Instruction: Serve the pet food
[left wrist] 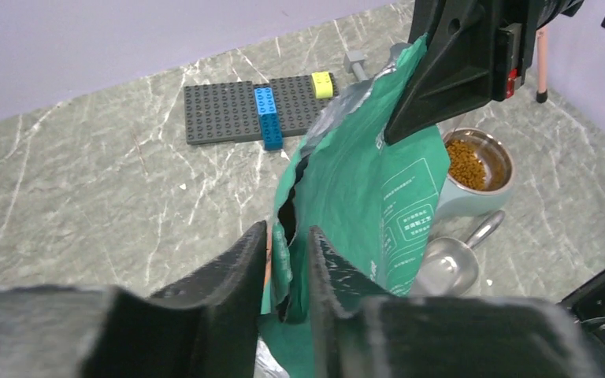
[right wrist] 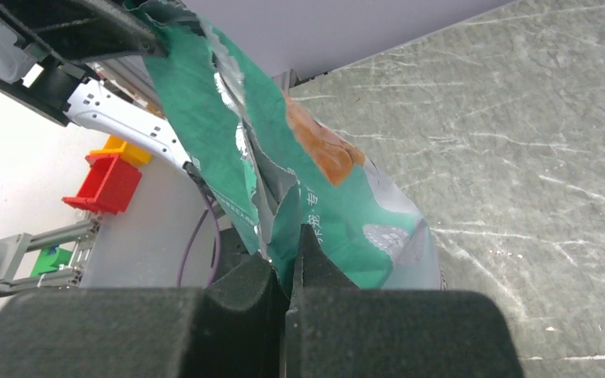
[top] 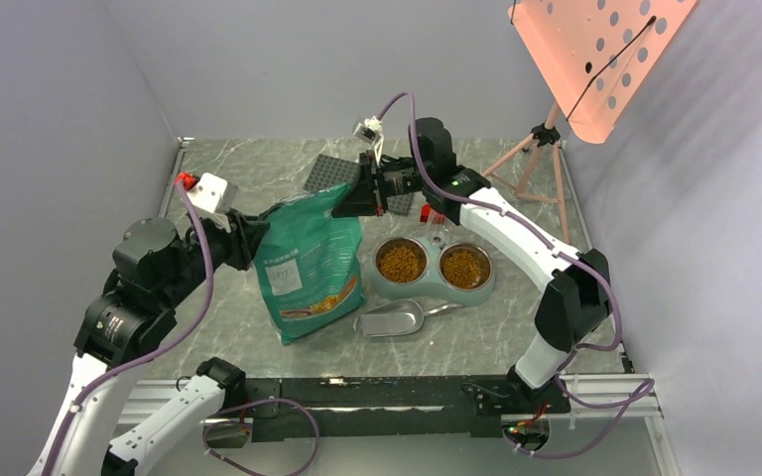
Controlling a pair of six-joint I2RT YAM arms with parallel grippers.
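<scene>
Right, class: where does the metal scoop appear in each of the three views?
Top external: metal scoop, lower centre, just in front of the twin bowl dish.
Left wrist: metal scoop at lower right, below the dish.
Right wrist: not in it.
Shared landmark: the teal pouch, in all three views.

Bearing, on the veined grey-green bench (top: 248,178): a teal pet-food pouch (top: 308,263) left of centre, a metal scoop (top: 392,319) lying just beside it, a twin-bowl dish (top: 433,287) sitting behind the scoop, grey baseplates (left wrist: 220,114) farther back, a pink tripod (top: 547,134) standing far right.
</scene>
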